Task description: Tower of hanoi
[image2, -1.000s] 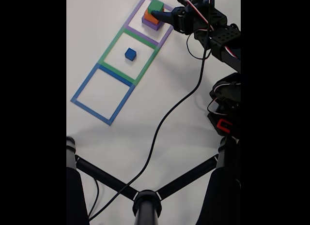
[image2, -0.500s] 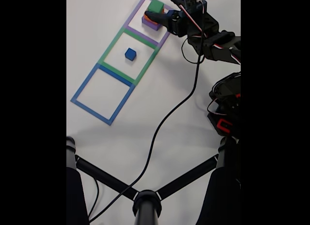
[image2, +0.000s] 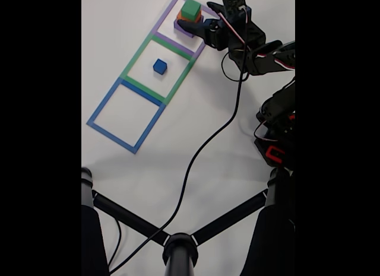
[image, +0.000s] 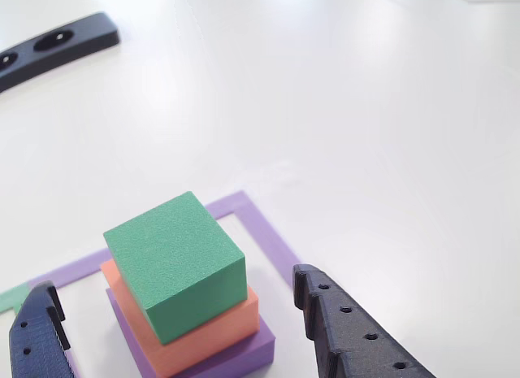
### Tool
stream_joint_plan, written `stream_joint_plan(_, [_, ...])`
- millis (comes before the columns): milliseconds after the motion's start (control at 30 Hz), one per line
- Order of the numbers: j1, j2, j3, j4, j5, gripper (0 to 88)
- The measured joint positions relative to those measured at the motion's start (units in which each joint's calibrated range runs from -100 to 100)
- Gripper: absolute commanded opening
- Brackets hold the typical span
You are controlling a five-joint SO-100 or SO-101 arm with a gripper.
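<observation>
Green cube (image: pixel 175 262) tops the orange (image: pixel 207 333) and purple (image: pixel 236 354) blocks inside the purple square (image: pixel 258 228); hand (image: pixel 183 325) spread, fingers either side (no contact yet). Centre on green alone, close above the orange, lift straight up; blue cube (image2: pixel 160 66) sits in the green square (image2: pixel 137 55)

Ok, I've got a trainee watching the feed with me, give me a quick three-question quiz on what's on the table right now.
1. Multiple choice: which block tops the stack? A) orange B) green C) purple
2. True or false: the blue cube sits in the blue frame.
3. Fill in: the tool is ____, one finger either side of the stack.

Key:
1. B, the green block lies on the orange block, which lies on the purple block.
2. False, it sits in the green frame.
3. open
</observation>
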Motion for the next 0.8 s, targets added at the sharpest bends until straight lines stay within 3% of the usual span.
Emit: stream_joint_plan(800, [-2.7, 7.77, -5.66, -4.57, 0.0, 32.3])
